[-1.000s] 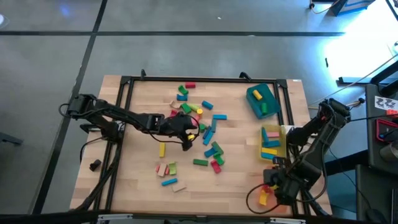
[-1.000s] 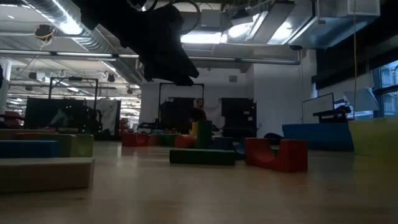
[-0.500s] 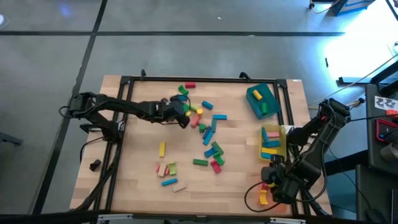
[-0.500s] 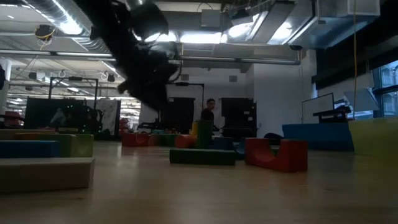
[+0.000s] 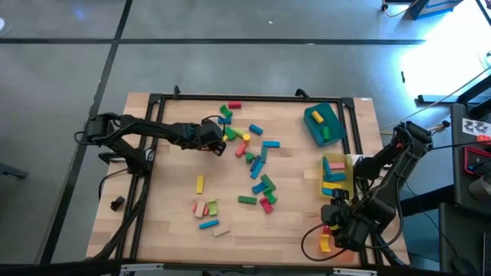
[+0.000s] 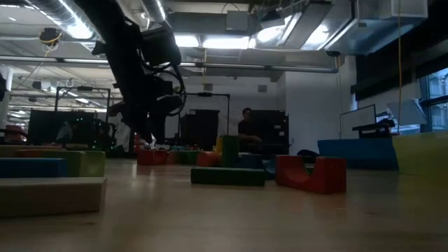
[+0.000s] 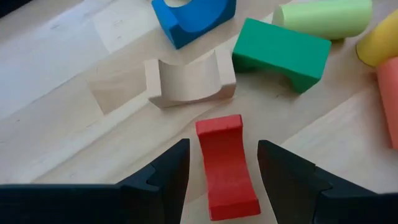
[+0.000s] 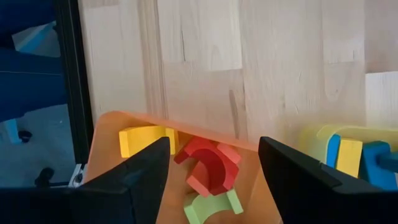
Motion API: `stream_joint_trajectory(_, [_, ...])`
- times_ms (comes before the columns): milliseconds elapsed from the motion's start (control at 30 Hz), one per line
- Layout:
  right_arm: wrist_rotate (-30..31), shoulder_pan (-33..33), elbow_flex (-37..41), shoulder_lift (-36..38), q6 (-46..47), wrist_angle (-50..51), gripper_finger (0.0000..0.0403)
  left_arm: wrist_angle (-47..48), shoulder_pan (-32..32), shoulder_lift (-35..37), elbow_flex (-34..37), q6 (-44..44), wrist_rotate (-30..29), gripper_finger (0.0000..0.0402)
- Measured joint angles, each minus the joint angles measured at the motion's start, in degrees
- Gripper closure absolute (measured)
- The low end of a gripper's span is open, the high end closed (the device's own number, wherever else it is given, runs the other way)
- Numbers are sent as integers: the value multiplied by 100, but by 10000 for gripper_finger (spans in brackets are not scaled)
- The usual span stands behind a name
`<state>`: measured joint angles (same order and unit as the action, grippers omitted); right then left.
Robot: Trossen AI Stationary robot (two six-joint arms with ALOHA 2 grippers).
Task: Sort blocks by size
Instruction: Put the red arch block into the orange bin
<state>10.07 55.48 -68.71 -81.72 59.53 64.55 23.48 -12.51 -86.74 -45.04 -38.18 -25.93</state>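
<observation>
Nearest the camera, the right gripper (image 8: 211, 180) hangs open and empty over the orange plastic tray (image 8: 109, 134) at the table's front right corner. Farther back, the left gripper (image 7: 219, 171) straddles a small red wooden arch block (image 7: 225, 163), jaws open, not gripping. The block looks light, stiff and smooth; I'd pinch its flat long sides. Since a second ago the left arm has swung back from mid-table.

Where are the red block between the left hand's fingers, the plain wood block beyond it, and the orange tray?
red block (image 7: 226, 163), left wrist view, top face.
plain wood block (image 7: 189, 79), left wrist view, curved hollow.
orange tray (image 8: 106, 138), right wrist view, rim.
</observation>
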Motion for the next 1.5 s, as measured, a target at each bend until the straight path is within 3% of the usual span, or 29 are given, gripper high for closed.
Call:
stream_joint_trajectory(633, [48,0,2,-4,-7,-7,155,-451,1,-794,81,-43,70,227])
stream_joint_trajectory(900, [523,0,2,-4,-18,-7,155,-506,4,-979,59,-43,61,231])
stream_joint_trajectory(1133, [1040,0,2,-4,-321,-9,155,-547,4,-986,63,118,78,296])
stream_joint_trajectory(1333, [1358,0,2,-4,-582,-11,155,-848,8,-992,72,280,120,296])
stream_joint_trajectory(1500, [1899,0,2,-4,-835,-13,155,-960,8,-828,80,289,601,296])
